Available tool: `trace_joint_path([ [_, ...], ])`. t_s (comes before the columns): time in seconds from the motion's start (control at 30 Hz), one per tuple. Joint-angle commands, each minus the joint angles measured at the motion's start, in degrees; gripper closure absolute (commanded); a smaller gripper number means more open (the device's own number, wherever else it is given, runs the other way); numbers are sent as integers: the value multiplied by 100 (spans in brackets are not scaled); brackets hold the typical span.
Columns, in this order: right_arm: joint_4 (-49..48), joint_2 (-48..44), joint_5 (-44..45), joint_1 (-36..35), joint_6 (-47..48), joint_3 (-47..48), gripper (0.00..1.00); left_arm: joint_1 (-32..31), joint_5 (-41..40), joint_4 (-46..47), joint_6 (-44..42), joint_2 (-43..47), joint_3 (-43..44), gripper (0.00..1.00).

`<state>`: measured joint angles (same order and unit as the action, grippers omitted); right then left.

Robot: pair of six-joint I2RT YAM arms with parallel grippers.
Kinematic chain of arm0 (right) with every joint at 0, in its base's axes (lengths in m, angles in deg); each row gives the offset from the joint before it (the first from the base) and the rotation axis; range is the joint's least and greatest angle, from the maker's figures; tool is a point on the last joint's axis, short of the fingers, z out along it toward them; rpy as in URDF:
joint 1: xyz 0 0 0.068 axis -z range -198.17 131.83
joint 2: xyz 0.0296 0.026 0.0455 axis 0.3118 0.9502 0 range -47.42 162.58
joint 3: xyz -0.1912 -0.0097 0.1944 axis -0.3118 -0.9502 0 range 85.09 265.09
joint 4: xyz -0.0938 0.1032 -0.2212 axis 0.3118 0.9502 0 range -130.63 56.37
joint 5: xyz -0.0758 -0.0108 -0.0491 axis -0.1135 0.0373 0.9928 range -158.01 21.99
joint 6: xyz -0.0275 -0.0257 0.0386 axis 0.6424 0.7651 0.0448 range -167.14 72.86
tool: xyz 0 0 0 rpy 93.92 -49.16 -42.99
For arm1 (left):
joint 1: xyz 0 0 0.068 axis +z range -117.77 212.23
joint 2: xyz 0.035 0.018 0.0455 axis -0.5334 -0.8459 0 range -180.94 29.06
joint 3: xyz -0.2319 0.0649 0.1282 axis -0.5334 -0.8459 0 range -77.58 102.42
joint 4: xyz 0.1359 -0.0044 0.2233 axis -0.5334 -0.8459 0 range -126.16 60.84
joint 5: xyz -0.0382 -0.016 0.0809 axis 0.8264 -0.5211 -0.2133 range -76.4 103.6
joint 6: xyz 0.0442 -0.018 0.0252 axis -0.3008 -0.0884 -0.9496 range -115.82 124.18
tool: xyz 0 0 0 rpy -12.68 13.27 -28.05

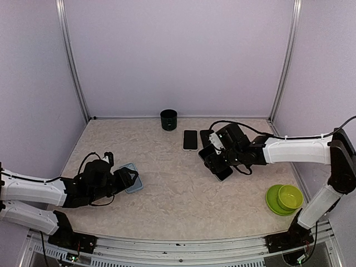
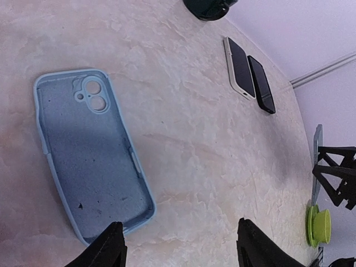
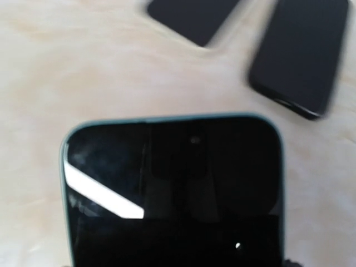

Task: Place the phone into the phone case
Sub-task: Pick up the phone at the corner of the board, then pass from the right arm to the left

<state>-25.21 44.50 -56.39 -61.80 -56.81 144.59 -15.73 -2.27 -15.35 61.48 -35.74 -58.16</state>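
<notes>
Your top external camera sat high behind the arm bases and looked down and forward over the whole surface (image 1: pixel 178 189) to the back wall. Your left wrist camera rode low on the left side, close to the phone case (image 2: pixel 92 161), and faced across toward the far right. It shared the pale-edged phone (image 2: pixel 238 65), the black phone (image 2: pixel 261 84) and the green bowl (image 2: pixel 318 225) with the overhead view. Your right wrist camera looked steeply down, very near the phone (image 3: pixel 172 194) filling its lower frame, with those two phones blurred beyond.
</notes>
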Motion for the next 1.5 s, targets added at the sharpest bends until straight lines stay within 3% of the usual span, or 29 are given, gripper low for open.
trace_joint_path([
  [0.0, -825, -571, 156, -624, 177, -391, 32, -251, 59, 366, -542, 30, 255, 33],
  [0.27, -1757, -1116, 472, -1586, 409, -1131, 32, -677, 615, 1099, -1024, -209, 427, 33],
  [0.5, -2084, -935, 864, -2231, 658, -1287, 32, -1011, 1050, 1546, -1447, -516, 676, 33],
  [1.17, -2468, -662, 1316, -3066, 1234, -1154, 32, -1341, 2203, 2274, -1757, -1296, 1004, 34],
  [1.47, -2523, -484, 1777, -3404, 1516, -1010, 32, -1358, 2330, 2311, -1740, -1508, 1099, 45],
])
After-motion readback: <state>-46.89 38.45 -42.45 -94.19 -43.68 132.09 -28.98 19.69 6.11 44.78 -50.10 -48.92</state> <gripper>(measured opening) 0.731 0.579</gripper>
